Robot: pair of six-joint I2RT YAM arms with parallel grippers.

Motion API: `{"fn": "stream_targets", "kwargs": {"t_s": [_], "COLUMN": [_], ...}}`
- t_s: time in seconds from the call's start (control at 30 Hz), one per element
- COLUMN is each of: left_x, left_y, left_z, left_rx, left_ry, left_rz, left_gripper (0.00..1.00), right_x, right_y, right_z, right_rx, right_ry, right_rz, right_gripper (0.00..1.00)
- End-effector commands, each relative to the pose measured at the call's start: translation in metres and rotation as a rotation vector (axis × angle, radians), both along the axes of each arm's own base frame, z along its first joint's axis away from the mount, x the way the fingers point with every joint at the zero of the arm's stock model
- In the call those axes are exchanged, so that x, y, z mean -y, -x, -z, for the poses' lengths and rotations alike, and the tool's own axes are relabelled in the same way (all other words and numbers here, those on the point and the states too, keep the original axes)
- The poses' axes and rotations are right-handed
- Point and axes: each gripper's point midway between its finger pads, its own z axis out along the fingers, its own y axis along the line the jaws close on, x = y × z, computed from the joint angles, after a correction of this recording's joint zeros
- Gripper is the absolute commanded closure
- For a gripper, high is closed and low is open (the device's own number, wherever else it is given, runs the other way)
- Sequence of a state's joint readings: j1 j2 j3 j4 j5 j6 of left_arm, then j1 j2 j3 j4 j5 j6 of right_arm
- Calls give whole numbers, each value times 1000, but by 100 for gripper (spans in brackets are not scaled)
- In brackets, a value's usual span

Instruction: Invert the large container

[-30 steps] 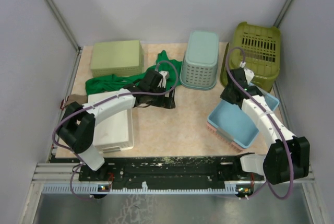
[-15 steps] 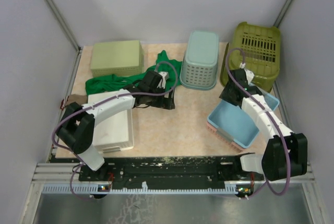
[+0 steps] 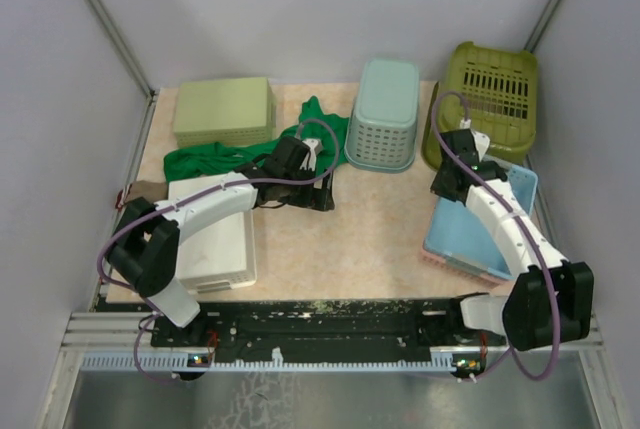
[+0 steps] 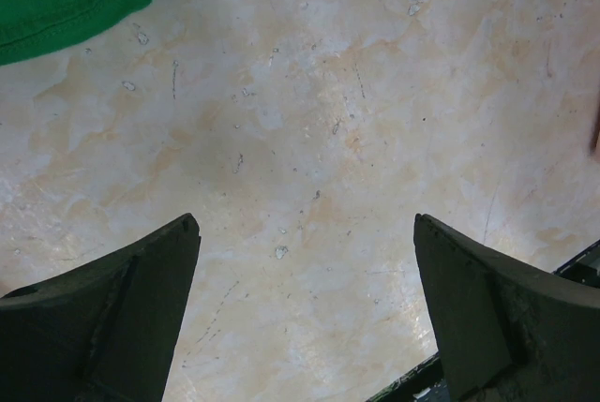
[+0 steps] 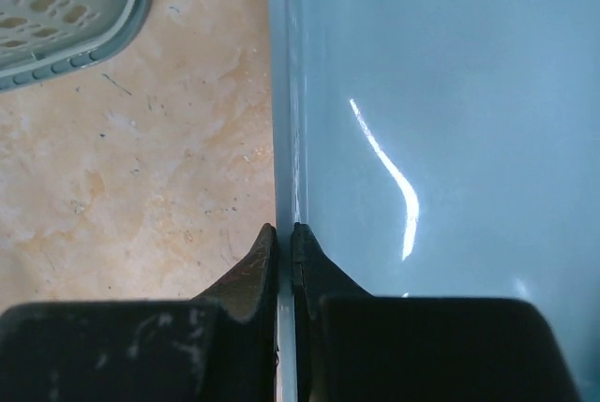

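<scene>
An olive-green tub (image 3: 490, 99) stands in the back right corner with its slotted bottom facing up. My right gripper (image 3: 450, 181) is just in front of it, apart from it. In the right wrist view the right gripper (image 5: 284, 233) is shut on the thin wall of the large container, a light blue bin (image 5: 431, 140). That blue bin (image 3: 480, 234) lies along the right side of the table. My left gripper (image 3: 325, 189) is open and empty over bare tabletop, as the left wrist view (image 4: 305, 229) shows.
A pale teal mesh basket (image 3: 385, 114) stands upside down at the back centre, its rim in the right wrist view (image 5: 56, 8). A light-green tray (image 3: 224, 109) is back left. A green cloth (image 3: 210, 159) lies beside the left gripper. A white box (image 3: 215, 239) sits front left.
My right gripper has swung the blue bin to the right, from the middle-right of the table to along the right edge. The left arm has not moved.
</scene>
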State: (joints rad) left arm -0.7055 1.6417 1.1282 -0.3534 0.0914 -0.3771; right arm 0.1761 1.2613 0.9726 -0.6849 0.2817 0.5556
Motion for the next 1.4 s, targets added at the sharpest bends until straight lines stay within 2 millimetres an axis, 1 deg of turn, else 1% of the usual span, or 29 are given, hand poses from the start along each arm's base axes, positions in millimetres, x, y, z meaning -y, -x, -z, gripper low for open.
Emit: {"fn": "stream_targets", "kwargs": {"t_s": [0.0, 0.2, 0.3, 0.5, 0.53, 0.6, 0.7, 0.77, 0.8, 0.87, 0.93, 0.97, 1.0, 1.03, 1.1, 1.17, 1.23, 1.3, 1.37], "left_x": [2, 6, 8, 6, 5, 2, -9, -20, -29, -44, -62, -70, -78, -86, -102, -115, -128, -142, -159], "left_y": [2, -5, -9, -15, -16, -17, -23, -30, -35, -43, -50, -51, -53, -55, -58, -59, -61, -63, -66], "left_z": [-17, -38, -49, -57, -59, -64, -81, -95, -103, -120, -136, -144, -151, -156, -166, -172, -176, -178, -179], "left_rx": [26, 73, 93, 103, 102, 105, 130, 159, 176, 211, 237, 252, 266, 277, 300, 311, 318, 321, 325], "left_ry": [22, 43, 54, 71, 77, 88, 121, 139, 150, 175, 203, 214, 219, 221, 220, 218, 221, 215, 199], "left_rz": [17, 33, 38, 29, 27, 20, -8, -39, -63, -100, -143, -162, -183, -206, -257, -305, -356, -418, -501], "left_gripper": [0, 0, 0, 0, 0, 0, 0, 0, 0, 0, 0, 0, 0, 0, 0, 0, 0, 0, 0], "right_x": [16, 27, 31, 37, 36, 26, 1, -22, -34, -62, -90, -107, -120, -134, -165, -194, -222, -241, -254], "right_y": [-4, 19, 29, 35, 35, 33, 33, 34, 34, 36, 38, 43, 45, 47, 57, 65, 71, 70, 64], "right_z": [-77, -131, -155, -199, -207, -223, -253, -272, -280, -292, -300, -305, -309, -319, -326, -329, -325, -315, -295], "right_rx": [170, 257, 286, 364, 386, 441, 539, 594, 618, 657, 687, 699, 715, 762, 785, 788, 769, 728, 669], "right_ry": [60, 88, 98, 136, 132, 106, 33, -41, -82, -186, -309, -405, -482, -546, -661, -722, -766, -812, -882], "right_rz": [9, 28, 23, 9, -4, -72, -207, -320, -375, -494, -606, -668, -709, -760, -845, -910, -970, -985, -970], "right_gripper": [100, 100, 100, 100, 100, 100, 100, 100, 100, 100, 100, 100, 100, 100, 100, 100, 100, 100, 100]}}
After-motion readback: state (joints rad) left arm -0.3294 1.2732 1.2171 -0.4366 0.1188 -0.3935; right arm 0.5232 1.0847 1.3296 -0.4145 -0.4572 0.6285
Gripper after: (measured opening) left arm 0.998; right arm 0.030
